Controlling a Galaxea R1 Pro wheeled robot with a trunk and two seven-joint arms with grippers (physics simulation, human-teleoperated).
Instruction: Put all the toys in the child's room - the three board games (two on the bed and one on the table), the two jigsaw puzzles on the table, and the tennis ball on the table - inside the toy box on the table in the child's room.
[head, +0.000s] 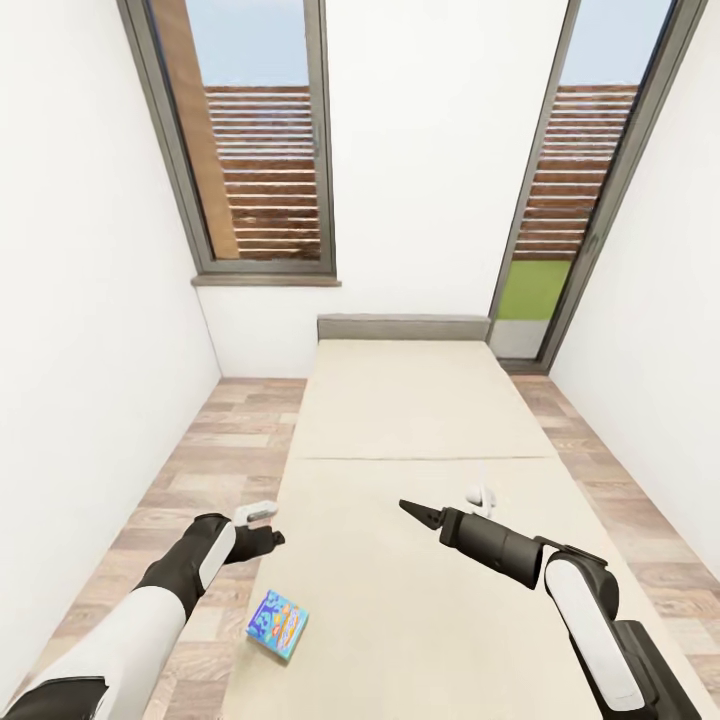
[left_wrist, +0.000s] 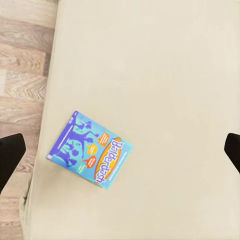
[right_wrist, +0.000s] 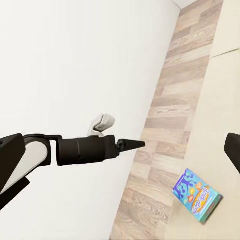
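The child's room (head: 430, 150) is seen with white walls, tall windows (head: 262, 140) and plank flooring (head: 185, 470). The bed (head: 420, 440) takes up the middle, its beige mattress bare except for one blue board game (head: 277, 623), laid flat near the left edge. The left gripper (head: 262, 538) is held above the bed's left edge beyond the game, its fingers spread apart. The right gripper (head: 420, 513) is raised over the mattress, apparently released, though the head view leaves this unclear.

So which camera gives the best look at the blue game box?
The left wrist view: the game box lies flat, large, its cover readable. The head view shows it small near the bed's edge; the right wrist view shows it tilted and small.
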